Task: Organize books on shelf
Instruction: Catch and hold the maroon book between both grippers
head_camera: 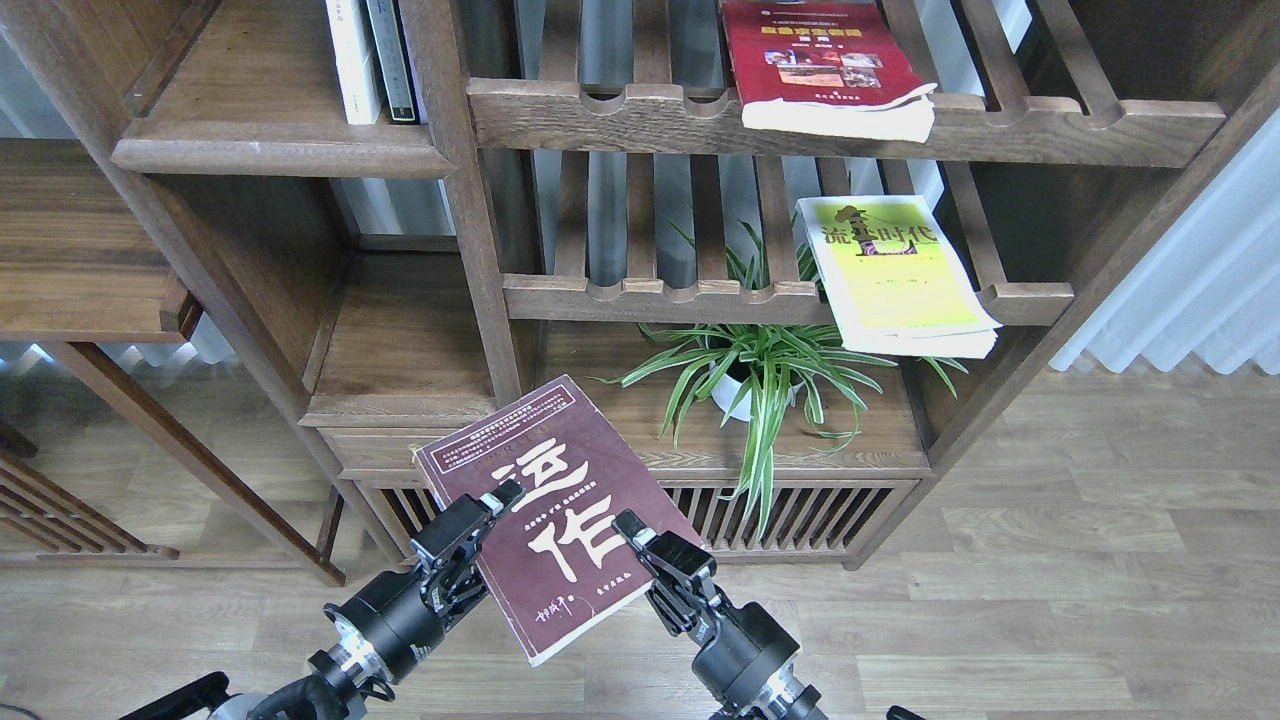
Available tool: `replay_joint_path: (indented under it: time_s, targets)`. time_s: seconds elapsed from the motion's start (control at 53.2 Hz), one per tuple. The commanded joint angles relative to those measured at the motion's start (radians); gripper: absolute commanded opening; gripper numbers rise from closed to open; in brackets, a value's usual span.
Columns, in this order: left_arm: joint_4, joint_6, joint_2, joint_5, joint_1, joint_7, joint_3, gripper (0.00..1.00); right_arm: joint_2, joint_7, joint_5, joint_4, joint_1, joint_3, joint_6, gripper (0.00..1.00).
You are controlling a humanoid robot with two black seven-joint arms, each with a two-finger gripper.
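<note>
Books of the task are three, and they lie in three different places. The maroon book with big white characters is in the air in front of the bookcase, tilted, its top corner near the rounded front edge of the solid shelf. The left gripper holds its left edge, with the fingers closed on the cover there. The right gripper is at its right edge; one fingertip touches the cover, but I cannot tell if the fingers really clamp it. The lower corner of this book hangs free over the wooden floor, between the two black arms.

The yellow-green book lies on the lower slatted rack, at the right end, and its front edge comes out over the notched rail. The red book lies on the upper slatted rack, also a little over the front rail.

The solid shelf is bare on its surface and open to the front, with the upright post on its right side. On the board beside it, under the racks, stands a potted plant, whose long leaves hang over the front edge. Above, on the upper left shelf, two thin books stand upright against the post.
</note>
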Motion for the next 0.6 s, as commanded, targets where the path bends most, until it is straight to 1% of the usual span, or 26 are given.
replay_joint_path:
  time_s: [0.0, 0.038, 0.113, 0.131, 0.15, 0.263, 0.394, 0.526, 0.563, 0.582]
  targets:
    - [0.002, 0.0, -0.003, -0.001, -0.001, -0.002, 0.003, 0.83, 0.005, -0.001, -0.003, 0.0, -0.003, -0.004, 0.0, 0.05]
    - [0.002, 0.0, -0.003, 0.0, -0.001, -0.002, 0.001, 0.79, 0.003, -0.001, -0.003, -0.002, -0.003, -0.006, 0.0, 0.05]
    - [0.006, 0.0, -0.005, 0.0, -0.001, -0.002, 0.001, 0.74, 0.003, -0.002, -0.003, 0.0, -0.003, -0.006, 0.0, 0.05]
    - [0.017, 0.0, -0.005, 0.0, -0.003, 0.001, 0.003, 0.64, 0.0, -0.002, -0.003, 0.0, -0.001, -0.007, 0.0, 0.05]
    - [0.02, 0.0, -0.005, 0.0, -0.003, 0.001, 0.003, 0.61, 0.0, -0.002, -0.003, -0.002, -0.001, -0.009, 0.0, 0.05]
    - [0.028, 0.0, -0.005, 0.0, -0.008, 0.001, 0.006, 0.5, 0.001, -0.002, -0.005, 0.0, -0.001, -0.009, 0.0, 0.05]
    - [0.028, 0.0, -0.005, 0.0, -0.008, 0.001, 0.009, 0.4, 0.003, -0.002, -0.005, 0.0, 0.002, -0.009, 0.0, 0.05]
    - [0.028, 0.0, -0.003, 0.002, -0.008, 0.0, 0.037, 0.24, 0.003, -0.002, -0.005, -0.002, 0.008, -0.009, 0.0, 0.05]
    - [0.028, 0.0, -0.005, 0.002, -0.006, -0.002, 0.044, 0.18, 0.003, -0.002, -0.005, -0.002, 0.009, -0.007, 0.0, 0.05]
    - [0.028, 0.0, -0.005, 0.002, -0.006, -0.002, 0.046, 0.16, 0.003, -0.002, -0.005, -0.002, 0.009, -0.007, 0.0, 0.05]
